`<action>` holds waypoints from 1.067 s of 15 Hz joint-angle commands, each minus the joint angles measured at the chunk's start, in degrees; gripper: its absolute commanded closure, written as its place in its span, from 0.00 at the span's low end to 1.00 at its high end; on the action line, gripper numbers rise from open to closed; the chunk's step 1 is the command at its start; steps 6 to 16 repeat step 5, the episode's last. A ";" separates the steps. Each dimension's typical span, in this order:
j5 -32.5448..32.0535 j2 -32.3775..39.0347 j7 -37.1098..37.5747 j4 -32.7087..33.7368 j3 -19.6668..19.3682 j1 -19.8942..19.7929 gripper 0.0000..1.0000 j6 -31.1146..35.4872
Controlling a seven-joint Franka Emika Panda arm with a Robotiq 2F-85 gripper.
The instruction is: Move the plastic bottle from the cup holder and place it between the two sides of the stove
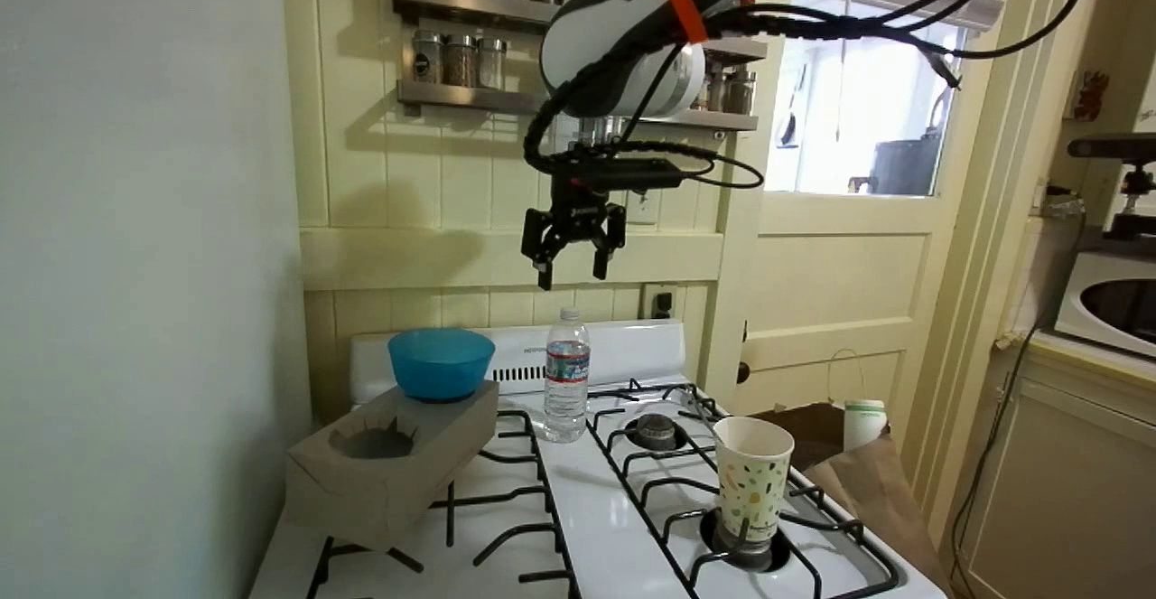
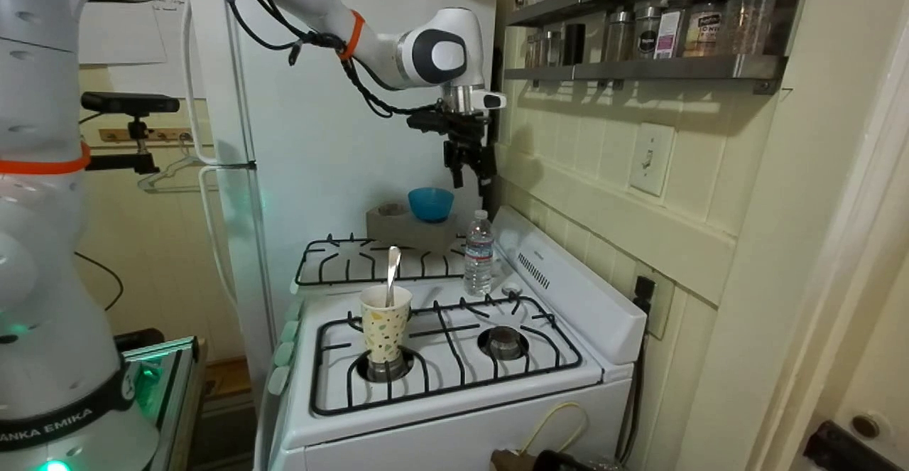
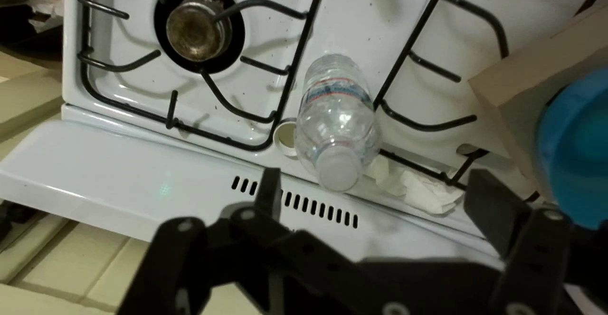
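The clear plastic bottle stands upright on the stove's white strip between the two grate sides, near the back panel. It shows in both exterior views [image 1: 567, 391] [image 2: 479, 261] and in the wrist view [image 3: 335, 110]. The stove is white with black grates [image 1: 596, 527] [image 2: 454, 421] [image 3: 370, 6]. The grey-beige cup holder [image 1: 397, 482] [image 2: 401, 229] [image 3: 503, 82] sits on the grate beside the bottle, one well bare. My gripper [image 1: 573, 271] [image 2: 471, 181] is open and empty above the bottle, apart from it. Its two fingers are spread in the wrist view [image 3: 375, 184].
A blue bowl [image 1: 441, 362] [image 2: 430, 204] [image 3: 579, 148] sits on the cup holder. A printed paper cup [image 1: 751, 482] [image 2: 385, 318] with a spoon [image 2: 393, 272] stands over a front burner. The back panel [image 1: 632, 350], wall and spice shelves [image 2: 653, 73] are close behind. Crumpled paper [image 3: 427, 194] lies near the bottle.
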 commanded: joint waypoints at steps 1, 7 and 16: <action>-3.57 -7.83 2.36 -1.85 0.30 2.12 0.00 -10.94; -4.82 -9.78 1.69 -1.10 1.26 1.81 0.01 -11.87; -4.82 -9.78 1.69 -1.10 1.26 1.81 0.01 -11.87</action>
